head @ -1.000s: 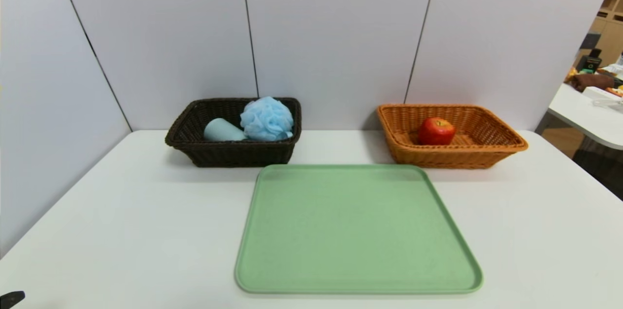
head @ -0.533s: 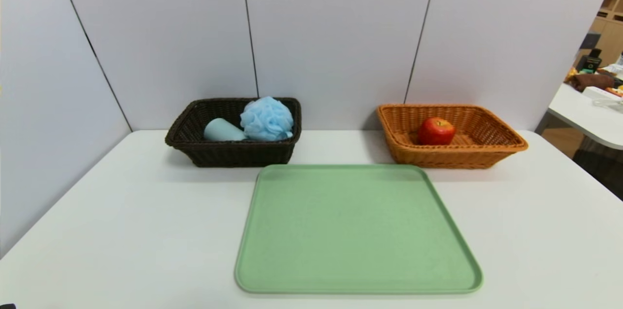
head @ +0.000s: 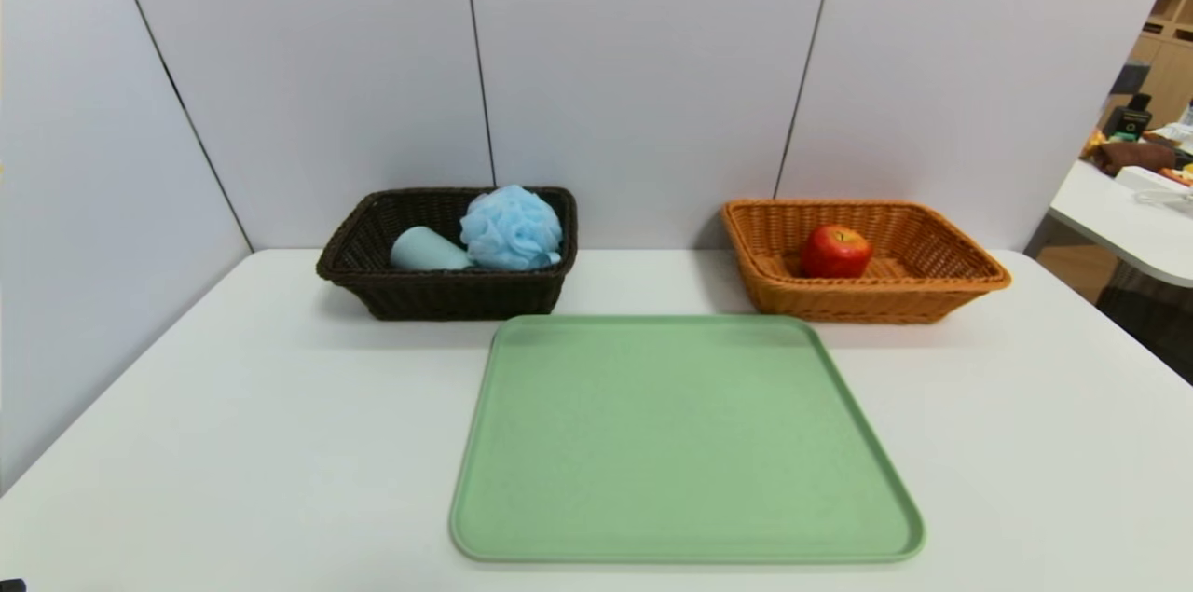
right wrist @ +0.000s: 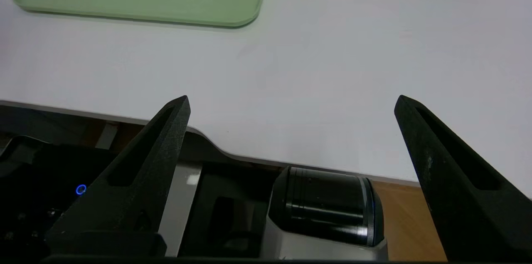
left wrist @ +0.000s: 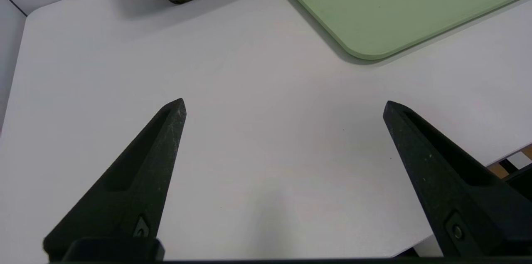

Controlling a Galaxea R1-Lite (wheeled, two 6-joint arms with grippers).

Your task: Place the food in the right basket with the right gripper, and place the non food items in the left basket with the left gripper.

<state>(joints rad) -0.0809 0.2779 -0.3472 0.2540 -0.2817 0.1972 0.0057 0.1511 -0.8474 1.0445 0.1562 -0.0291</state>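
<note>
My left gripper (left wrist: 282,106) hangs over the bare white table (head: 233,406) near its front left corner, fingers spread wide with nothing between them; my right gripper (right wrist: 291,102) sits at the table's near edge on the other side, equally splayed and empty. From what I see, the sorting looks finished: the apple (head: 836,251) rests inside the orange basket (head: 960,280) on the right, and the blue bath puff (head: 511,227) and the grey-blue cup (head: 425,251), lying on its side, sit touching each other in the dark basket (head: 447,298) on the left. The green tray (head: 680,443) between and in front of the baskets holds nothing. I judge nothing is left to move. Another table with clutter (head: 1142,154) stands well apart at the far right, out of my way
</note>
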